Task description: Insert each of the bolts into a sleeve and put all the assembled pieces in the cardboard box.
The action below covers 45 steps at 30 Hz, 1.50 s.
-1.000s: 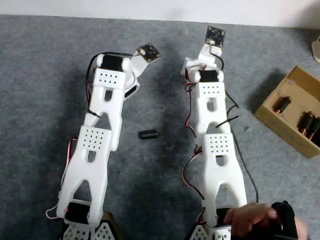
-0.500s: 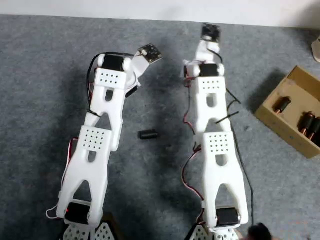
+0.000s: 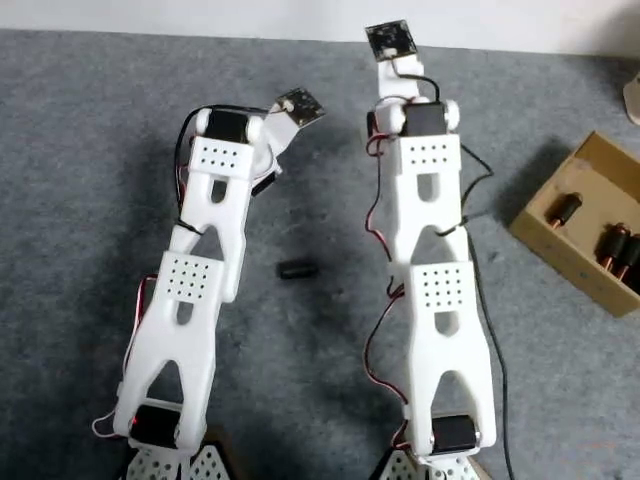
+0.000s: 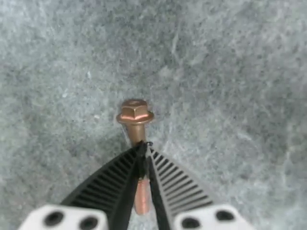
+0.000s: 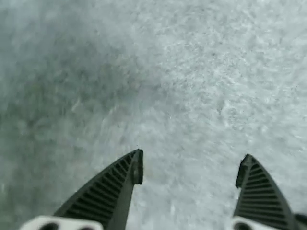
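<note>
In the left wrist view my left gripper is shut on a copper bolt by its shank, the hex head sticking out beyond the fingertips over the grey carpet. From the high view the left arm is stretched out toward the far edge at the left. A black sleeve lies on the carpet between the two arms. My right gripper is open with only carpet between its fingers. The right arm stretches toward the far edge. The cardboard box at the right holds several assembled pieces.
Grey carpet covers the table. A pale wall strip runs along the far edge. Red and black cables hang beside the right arm. Open carpet lies between the arms and to the left.
The right arm has stretched farther toward the far edge and its wrist has swung left. A hand at the right arm's base has gone. The left arm and sleeve stayed put.
</note>
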### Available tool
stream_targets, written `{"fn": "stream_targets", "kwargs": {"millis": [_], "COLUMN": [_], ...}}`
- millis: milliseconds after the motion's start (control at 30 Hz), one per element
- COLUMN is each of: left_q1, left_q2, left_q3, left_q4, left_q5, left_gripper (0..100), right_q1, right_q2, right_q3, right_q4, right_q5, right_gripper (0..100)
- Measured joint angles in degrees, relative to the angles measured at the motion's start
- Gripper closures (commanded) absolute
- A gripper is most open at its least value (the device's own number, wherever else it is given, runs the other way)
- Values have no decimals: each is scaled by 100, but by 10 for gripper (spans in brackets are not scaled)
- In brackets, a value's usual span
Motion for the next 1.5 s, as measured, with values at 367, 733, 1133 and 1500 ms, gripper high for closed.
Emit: {"fn": "stream_targets", "kwargs": {"millis": [367, 733, 1133, 1500], "left_q1": [-246, -246, -158, -97], "left_q2": [0, 0, 0, 0], "left_q3": [-141, -141, -158, -158], "left_q4": [0, 0, 18, 18], "left_q5": [0, 193, 457, 677], "left_gripper": [996, 993, 896, 836], "right_q1": [0, -193, -334, -255], "right_q2": [-299, -299, -299, -299], "right_q3": [0, 1204, 1758, 1776], "right_q4": [835, 835, 835, 835], "right_q5": [1020, 1143, 809, 615], "right_gripper": [698, 698, 698, 698]}}
